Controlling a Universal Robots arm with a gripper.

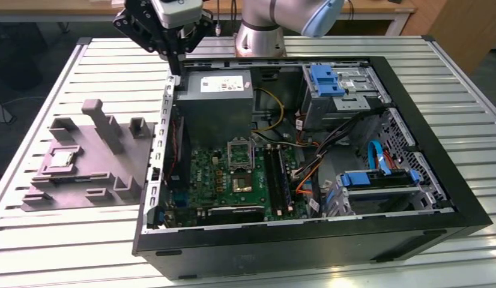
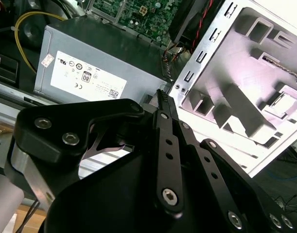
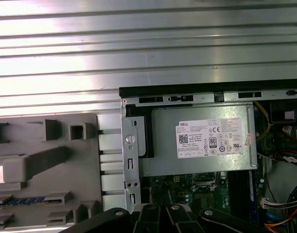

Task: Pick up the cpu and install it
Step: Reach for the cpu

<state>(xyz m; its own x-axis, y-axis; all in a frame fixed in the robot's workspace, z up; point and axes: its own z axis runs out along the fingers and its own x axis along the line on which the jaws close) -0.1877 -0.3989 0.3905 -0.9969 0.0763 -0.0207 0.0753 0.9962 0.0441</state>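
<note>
Seeing the tool (image 1: 175, 69) clenched with nothing in it, hanging over the wall of the case (image 1: 312, 243) right beside the PSU (image 1: 216, 105). Got the cpu (image 1: 62, 159) lying flat in a pocket of the grey fixture (image 1: 111, 157) on the desk (image 1: 472, 84), at the exterior view's left, well apart from the tool. Spotting the socket (image 1: 242, 182) on the board (image 1: 209, 174) inside the case.
</note>
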